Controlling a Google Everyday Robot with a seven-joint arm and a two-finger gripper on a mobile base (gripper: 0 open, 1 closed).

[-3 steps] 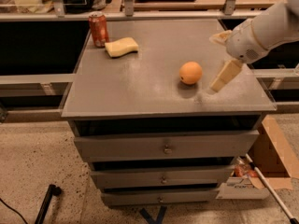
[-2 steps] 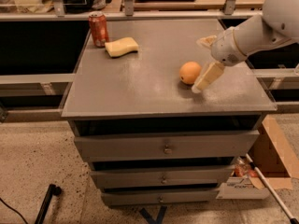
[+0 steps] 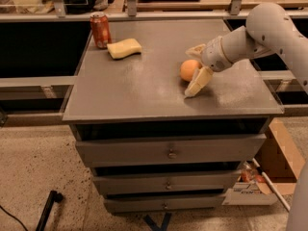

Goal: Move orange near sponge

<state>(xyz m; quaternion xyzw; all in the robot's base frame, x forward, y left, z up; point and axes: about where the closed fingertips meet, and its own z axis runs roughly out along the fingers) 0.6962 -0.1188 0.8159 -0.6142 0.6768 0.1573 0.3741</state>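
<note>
The orange [image 3: 187,70] sits on the grey cabinet top [image 3: 144,85], right of centre. My gripper [image 3: 189,72] reaches in from the right and is open, with the orange between its cream fingers. One finger [image 3: 196,48] is behind the orange. The other [image 3: 198,82] lies in front of it, its tip resting near the table surface. The pale yellow sponge [image 3: 124,48] lies flat at the back left of the top, well apart from the orange.
A red-orange soda can [image 3: 100,30] stands upright just left of the sponge at the back left corner. The cabinet has drawers [image 3: 169,150] below. A cardboard box [image 3: 281,153] sits on the floor to the right. A rail [image 3: 144,14] runs behind the top.
My gripper has moved left from the right side of the top to the orange, and its fingers now straddle the fruit. The orange has shifted slightly left and back; the sponge and can have not moved.
</note>
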